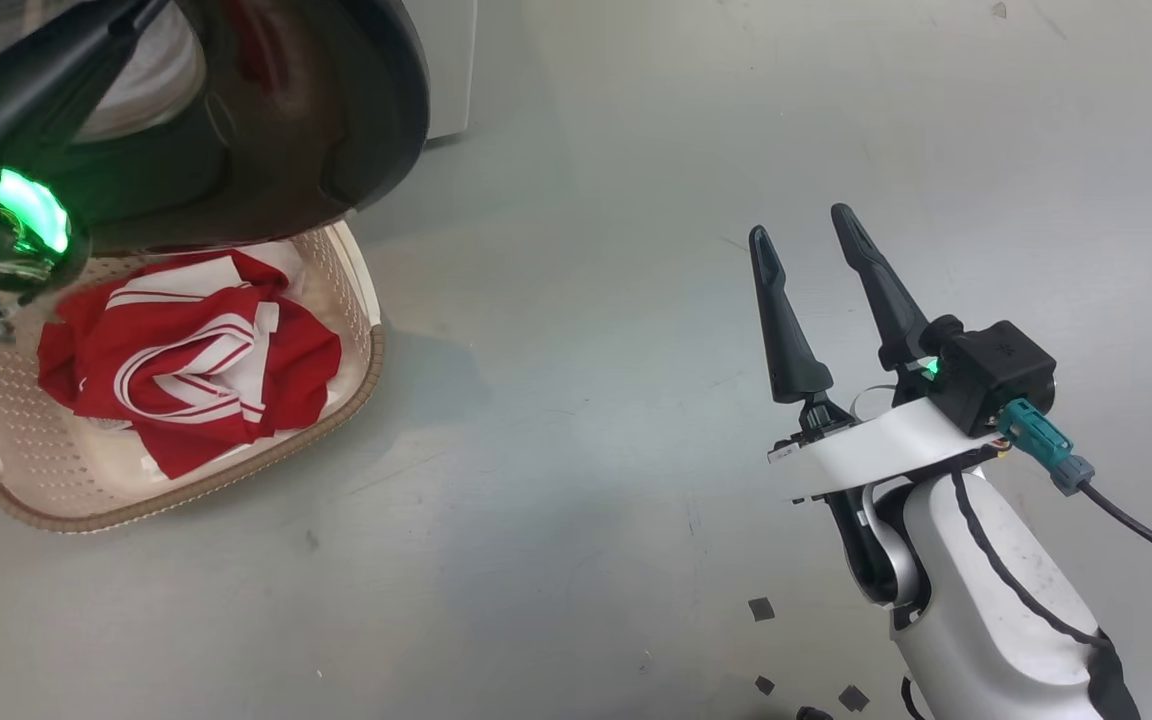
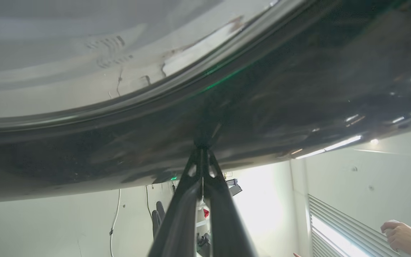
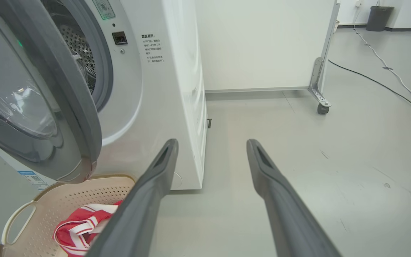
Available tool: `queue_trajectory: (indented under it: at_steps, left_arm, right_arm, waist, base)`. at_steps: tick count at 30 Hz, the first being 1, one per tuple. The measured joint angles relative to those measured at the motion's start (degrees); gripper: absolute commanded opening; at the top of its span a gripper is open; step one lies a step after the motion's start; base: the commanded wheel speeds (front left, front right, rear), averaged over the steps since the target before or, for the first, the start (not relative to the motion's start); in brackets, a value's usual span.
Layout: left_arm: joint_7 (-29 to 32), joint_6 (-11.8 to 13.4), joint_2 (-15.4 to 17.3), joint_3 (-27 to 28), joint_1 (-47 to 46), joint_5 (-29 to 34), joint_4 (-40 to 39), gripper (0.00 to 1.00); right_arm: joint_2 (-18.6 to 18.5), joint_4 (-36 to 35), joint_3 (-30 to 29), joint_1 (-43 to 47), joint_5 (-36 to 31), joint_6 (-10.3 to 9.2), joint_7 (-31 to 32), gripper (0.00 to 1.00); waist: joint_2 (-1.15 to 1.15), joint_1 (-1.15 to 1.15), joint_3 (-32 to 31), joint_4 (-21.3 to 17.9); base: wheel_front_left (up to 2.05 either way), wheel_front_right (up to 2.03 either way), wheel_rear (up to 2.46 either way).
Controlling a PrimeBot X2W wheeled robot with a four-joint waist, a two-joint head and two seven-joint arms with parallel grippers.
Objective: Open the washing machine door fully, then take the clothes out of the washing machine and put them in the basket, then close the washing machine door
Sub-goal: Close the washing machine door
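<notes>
The washing machine [image 3: 170, 89] stands with its door [image 3: 30, 100] swung partly out, and the steel drum [image 3: 80, 46] shows behind it. The door's black rim [image 1: 336, 120] hangs over the basket [image 1: 356, 300]. Red clothes with white stripes [image 1: 196, 360] lie in the basket [image 3: 48, 210], where the clothes [image 3: 80, 228] also show from the side. My left gripper [image 2: 202, 150] is shut, its tips pressed against the door's glossy black rim [image 2: 298, 89], holding nothing. My right gripper [image 1: 798, 222] is open and empty above the bare floor, to the right of the basket, as its open fingers [image 3: 155, 185] confirm.
Grey floor [image 1: 586, 400] spreads between the basket and my right arm. A wheeled white partition [image 3: 319, 96] stands beyond the washer, and a cable [image 3: 387, 67] runs along the floor at far right. A person's hand [image 2: 405, 237] shows at the lower right of the left wrist view.
</notes>
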Motion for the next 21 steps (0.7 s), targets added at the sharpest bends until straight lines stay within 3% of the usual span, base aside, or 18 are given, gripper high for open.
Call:
queue_trajectory:
  at_steps: [21]
  left_arm:
    - [-5.70, 0.94, -1.41, -0.87, -10.31, 6.47, 12.46, 0.00]
  right_arm:
    - [0.05, -0.16, 1.82, -0.83, 2.88, -0.82, 0.00, 1.00]
  waist:
    - [0.00, 0.00, -0.23, -2.68]
  base:
    - [0.00, 0.00, 0.00]
